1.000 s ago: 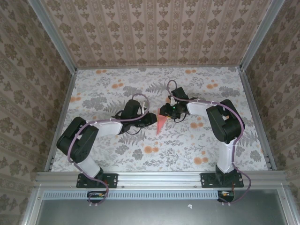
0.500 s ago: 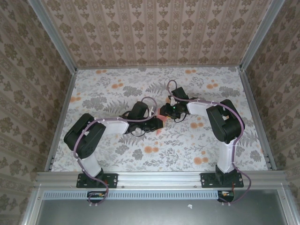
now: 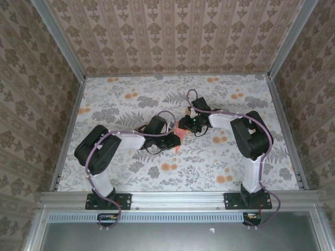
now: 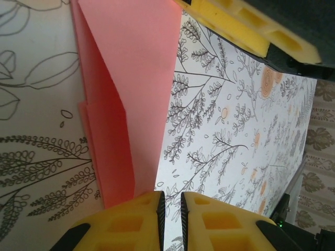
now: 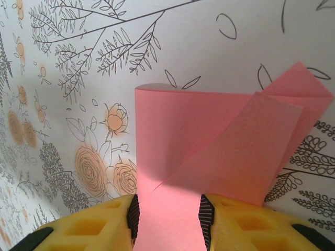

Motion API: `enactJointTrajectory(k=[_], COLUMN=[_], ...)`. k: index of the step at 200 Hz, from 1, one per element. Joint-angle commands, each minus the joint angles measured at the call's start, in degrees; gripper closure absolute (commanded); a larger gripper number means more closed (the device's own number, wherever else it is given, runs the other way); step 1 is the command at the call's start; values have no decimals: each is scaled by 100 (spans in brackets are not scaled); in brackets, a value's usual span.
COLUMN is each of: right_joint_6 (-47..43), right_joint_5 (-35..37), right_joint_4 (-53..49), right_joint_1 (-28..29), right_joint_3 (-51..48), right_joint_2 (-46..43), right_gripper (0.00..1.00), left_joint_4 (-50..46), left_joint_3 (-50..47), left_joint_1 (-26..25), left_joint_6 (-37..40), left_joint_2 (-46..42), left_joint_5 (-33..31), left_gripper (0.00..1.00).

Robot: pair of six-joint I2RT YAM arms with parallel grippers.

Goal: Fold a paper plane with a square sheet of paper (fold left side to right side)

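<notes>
Where the two arms reach toward each other at the middle of the flower-printed table (image 3: 235, 99), the pink paper (image 3: 180, 135) lies between the left gripper (image 3: 175, 141) and the right gripper (image 3: 184, 125), both low over the surface. In the left wrist view the paper (image 4: 131, 94) rests flat on the table as a long folded shape, one layer lapping another along a slanting crease, and it narrows toward the camera. The left claw's yellow pads (image 4: 131, 225) are drawn almost together, with a thin slit between them. The paper's narrow end meets the edge of one pad, and whether any of it is caught cannot be told. A yellow finger of the right gripper sits at the upper corner, just beside the paper's wide end. In the right wrist view the right claw stands partly open. The paper (image 5: 209, 141) runs into the gap between its pads (image 5: 89, 225) and spreads wider than that gap beyond them. It has a flap folded slantwise across it and a rounded fold at its far edge.
</notes>
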Motion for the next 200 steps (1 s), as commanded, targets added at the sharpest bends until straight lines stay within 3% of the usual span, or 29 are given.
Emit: enactJointTrajectory(k=[1, 78, 149, 200], right_joint_6=[-85, -99, -137, -290], right_joint_5=[228, 204, -9, -158], right_joint_4=[-480, -381, 149, 33], right_joint_1=[-40, -41, -102, -122], right_joint_3=[-67, -96, -109, -769], right_joint_2=[290, 222, -549, -1357], right_gripper=[60, 60, 62, 76], left_joint_4=[-202, -352, -720, -1026], left_joint_3=[5, -72, -160, -93], left_joint_1=[-34, -35, -200, -270], left_joint_6=[107, 92, -60, -14], left_joint_2=[114, 217, 277, 309], left_joint_5=[-188, -339, -661, -844], left_gripper=[82, 82, 89, 92])
